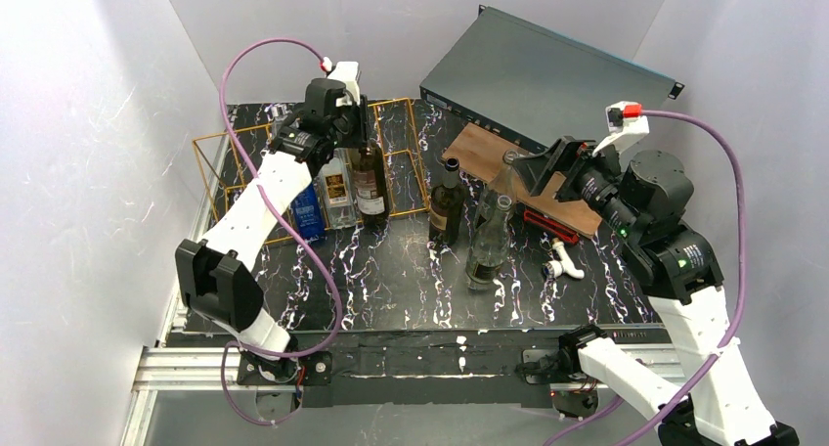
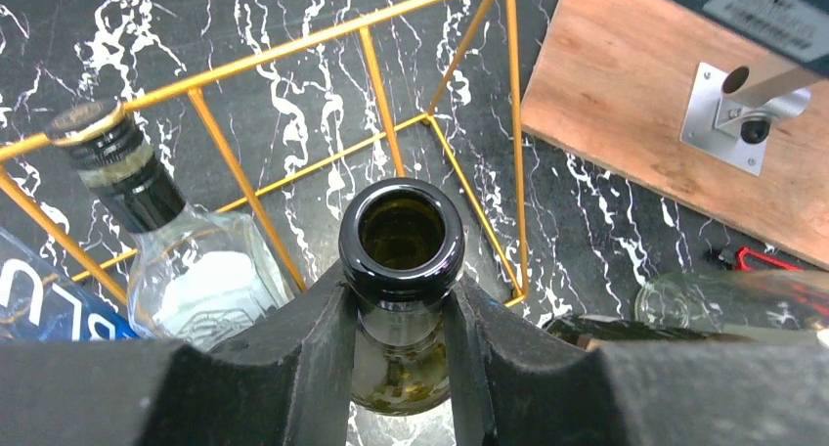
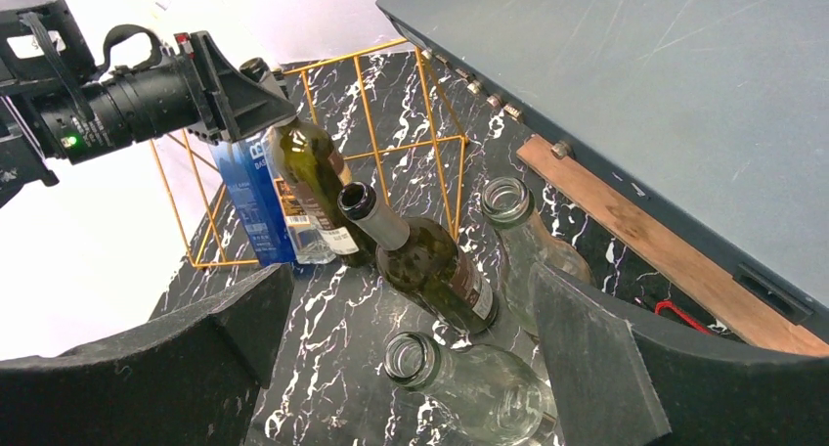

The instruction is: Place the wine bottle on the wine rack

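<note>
Wine bottle [image 1: 370, 184], the dark olive one with the pale label, is standing more or less upright at the right-hand end of the wine rack [image 2: 374, 74], in among the orange-gold wires. From where I'm looking I cannot tell whether its base is sitting inside the last bay or just at the front wire. The left gripper [image 2: 401, 289] is clamping it by the neck just under the open mouth, one black finger pressing on each side.

Next to it in the rack, a clear bottle [image 2: 181, 260] with a black cap is standing, and beyond that a blue carton [image 1: 307, 211].

Out on the black marbled counter [image 1: 391, 280], another dark bottle [image 1: 447, 206] is waiting just right of the rack, with two clear glass bottles [image 1: 488, 245] beside it. The right gripper [image 3: 409, 270] is hanging above that group with its fingers spread wide, gripping nothing.

Behind them a wooden board [image 1: 484, 151] is lying flat, and a grey metal case [image 1: 538, 74] is resting partly on it. A small white fitting [image 1: 565, 262] is lying near the right arm.
</note>
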